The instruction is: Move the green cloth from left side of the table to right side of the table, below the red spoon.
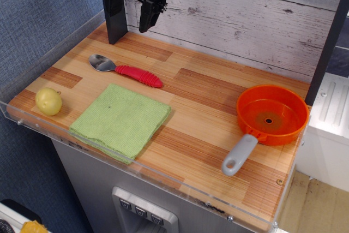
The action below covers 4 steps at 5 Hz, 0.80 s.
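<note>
The green cloth lies flat and folded on the table, near the front edge, left of centre. The red spoon lies just behind the cloth, its metal bowl to the left and its ribbed red handle pointing right. My gripper hangs above the back left of the table, behind the spoon. Its black fingers are spread apart and hold nothing. It is well clear of the cloth.
A yellow round fruit sits at the front left corner, left of the cloth. An orange pan with a grey handle sits at the right side. A clear acrylic rim edges the table. A white plank wall stands behind.
</note>
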Each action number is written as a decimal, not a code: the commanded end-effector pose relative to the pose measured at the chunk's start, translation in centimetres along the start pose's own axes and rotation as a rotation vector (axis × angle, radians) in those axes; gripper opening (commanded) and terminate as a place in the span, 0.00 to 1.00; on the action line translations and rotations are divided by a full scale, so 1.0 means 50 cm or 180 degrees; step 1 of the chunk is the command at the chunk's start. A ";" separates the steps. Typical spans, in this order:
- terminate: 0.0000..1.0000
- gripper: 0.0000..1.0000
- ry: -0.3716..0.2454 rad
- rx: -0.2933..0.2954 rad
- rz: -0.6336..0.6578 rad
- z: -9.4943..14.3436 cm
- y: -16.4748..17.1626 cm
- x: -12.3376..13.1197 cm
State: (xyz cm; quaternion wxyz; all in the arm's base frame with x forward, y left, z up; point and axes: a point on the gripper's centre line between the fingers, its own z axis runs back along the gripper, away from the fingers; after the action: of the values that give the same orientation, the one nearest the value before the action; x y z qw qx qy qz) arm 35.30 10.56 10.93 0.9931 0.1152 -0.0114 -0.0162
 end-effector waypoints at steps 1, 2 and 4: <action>0.00 1.00 0.0000 0.0000 0.0000 0.000 0.000 0.000; 0.00 1.00 0.0201 0.0043 0.0036 -0.016 0.005 -0.037; 0.00 1.00 0.0184 0.0108 -0.0023 -0.050 -0.009 -0.107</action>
State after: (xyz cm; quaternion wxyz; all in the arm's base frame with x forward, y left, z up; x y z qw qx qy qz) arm 29.51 10.59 6.59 0.9914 0.1223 0.0431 -0.0191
